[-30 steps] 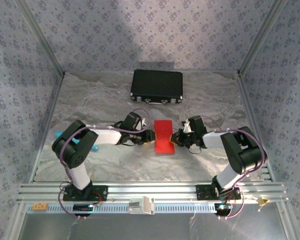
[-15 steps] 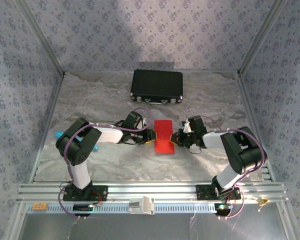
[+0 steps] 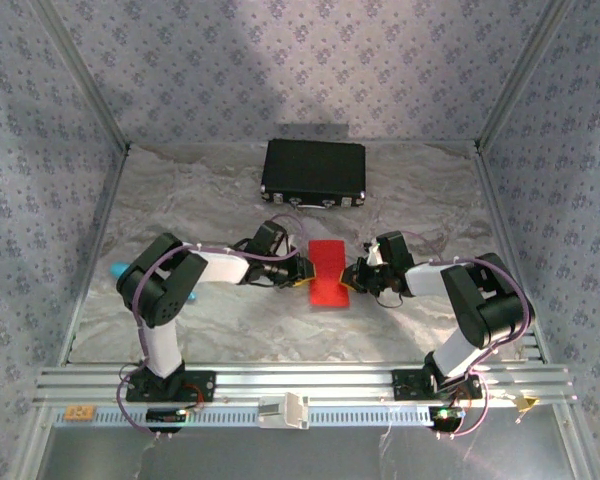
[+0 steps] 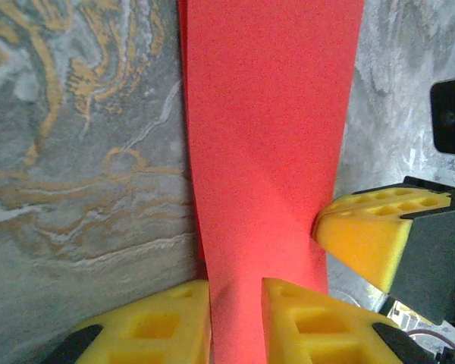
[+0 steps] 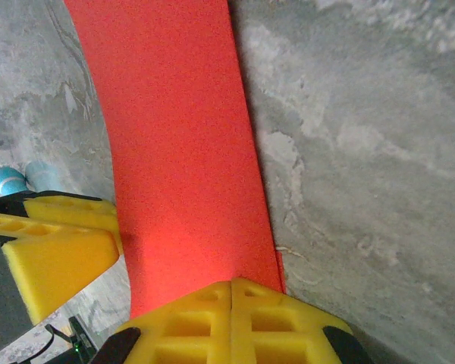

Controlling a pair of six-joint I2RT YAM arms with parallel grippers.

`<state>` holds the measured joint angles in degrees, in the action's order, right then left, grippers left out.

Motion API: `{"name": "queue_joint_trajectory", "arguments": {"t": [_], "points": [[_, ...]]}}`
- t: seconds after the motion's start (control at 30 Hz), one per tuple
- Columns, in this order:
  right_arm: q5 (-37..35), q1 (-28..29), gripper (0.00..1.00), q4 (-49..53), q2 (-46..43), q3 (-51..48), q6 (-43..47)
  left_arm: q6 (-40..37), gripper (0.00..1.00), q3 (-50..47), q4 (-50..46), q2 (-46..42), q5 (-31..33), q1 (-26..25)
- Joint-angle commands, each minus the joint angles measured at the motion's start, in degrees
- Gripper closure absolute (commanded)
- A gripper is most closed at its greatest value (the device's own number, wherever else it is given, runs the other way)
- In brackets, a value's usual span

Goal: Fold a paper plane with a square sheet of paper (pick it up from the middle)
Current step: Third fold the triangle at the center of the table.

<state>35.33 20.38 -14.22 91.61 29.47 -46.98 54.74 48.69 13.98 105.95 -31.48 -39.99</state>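
The square sheet of paper [image 3: 328, 270], bright red, lies mid-table folded into a narrow strip. My left gripper [image 3: 302, 272] is at its left edge. In the left wrist view the paper [image 4: 265, 136] rises between the yellow fingers of that gripper [image 4: 236, 292], which stand a little apart, open, with the red filling the gap. My right gripper [image 3: 352, 274] is at the strip's right edge. In the right wrist view it [image 5: 231, 284] is shut, fingertips together, resting over the edge of the paper [image 5: 174, 136]. No paper plane shape shows.
A black rectangular case [image 3: 314, 170] lies at the back of the table. A small turquoise object [image 3: 115, 268] sits at the left beside the left arm's elbow. Patterned walls enclose the table on three sides, and a metal rail runs along the near edge.
The left arm's elbow has swung to the right while its gripper stayed at the paper's left edge. The right arm has not moved.
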Motion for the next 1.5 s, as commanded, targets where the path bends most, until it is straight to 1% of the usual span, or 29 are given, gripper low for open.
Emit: {"name": "queue_joint_trajectory", "arguments": {"t": [0.0, 0.17, 0.23, 0.37, 0.5, 0.6, 0.73, 0.83, 0.9, 0.93, 0.97, 1.03, 1.1, 1.13, 1.23, 1.3, 1.37, 1.47], "points": [[-3.5, 0.1, 0.95, 3.5, 1.5, -1.8, -0.3, 0.0, 0.78, 1.1, 0.3, 1.4, -1.5, -1.0], [-3.4, 0.2, 0.95, 3.3, 1.4, -1.8, -0.3, 0.0, 0.82, 0.8, 0.3, 1.1, -1.1, -0.9], [-3.2, 0.1, 0.93, 2.6, 1.1, -2.0, -0.3, 0.0, 0.86, 0.8, 0.1, 0.7, -0.8, -0.9], [-3.0, 0.2, 0.89, -0.1, -0.3, -3.2, -0.6, -0.2, 0.91, 0.5, -0.5, -0.2, 0.0, -0.8], [-4.7, 1.1, 0.75, -0.6, -5.1, -4.2, -0.1, 0.0, 0.92, 0.0, -1.1, -1.7, 0.1, -0.3], [-7.8, 2.8, 0.62, 2.4, -10.8, -3.7, 2.3, 0.4, 0.92, -0.2, -1.3, -2.5, -1.0, 0.1], [-15.3, 7.5, 0.51, 11.0, -18.6, -0.9, 8.9, 1.4, 0.92, -0.8, -1.4, -4.0, -2.7, 0.9], [-19.2, 10.9, 0.45, 12.0, -24.3, -1.2, 12.3, 2.3, 0.92, -1.2, -1.9, -5.4, -3.7, 1.5], [-22.0, 13.2, 0.39, 12.3, -27.2, -1.2, 14.6, 2.6, 0.92, -1.1, -3.3, -6.1, -3.9, 2.0], [-23.5, 14.7, 0.31, 11.7, -28.3, -1.3, 16.2, 2.8, 0.92, -1.0, -3.8, -6.4, -4.0, 2.1], [-24.9, 15.9, 0.30, 11.0, -28.9, -1.7, 17.8, 3.0, 0.92, -1.0, -4.3, -6.7, -4.2, 2.3], [-29.7, 19.8, 0.29, 9.2, -29.8, -2.5, 22.9, 3.3, 0.92, -0.9, -5.1, -7.0, -4.3, 2.6], [-31.8, 24.0, 0.28, 7.2, -29.7, -3.4, 30.2, 3.5, 0.92, -0.6, -5.3, -7.0, -4.5, 2.7], [-34.2, 26.5, 0.28, 6.0, -29.3, -4.1, 33.9, 3.6, 0.92, -0.6, -5.4, -7.1, -4.6, 2.6], [-42.5, 33.4, 0.31, 3.7, -26.8, -4.6, 43.1, 3.9, 0.92, -0.5, -5.4, -7.1, -4.6, 2.7], [-46.0, 37.2, 0.33, 2.1, -24.8, -4.5, 47.8, 4.0, 0.92, -0.6, -5.2, -7.2, -4.6, 2.8], [-49.4, 39.8, 0.32, -0.6, -23.0, -4.9, 50.4, 4.1, 0.92, -0.6, -5.0, -7.2, -4.5, 2.7], [-51.3, 42.0, 0.31, -5.1, -20.2, -6.0, 53.3, 4.1, 0.92, -0.6, -4.8, -7.3, -4.4, 2.7]]}}
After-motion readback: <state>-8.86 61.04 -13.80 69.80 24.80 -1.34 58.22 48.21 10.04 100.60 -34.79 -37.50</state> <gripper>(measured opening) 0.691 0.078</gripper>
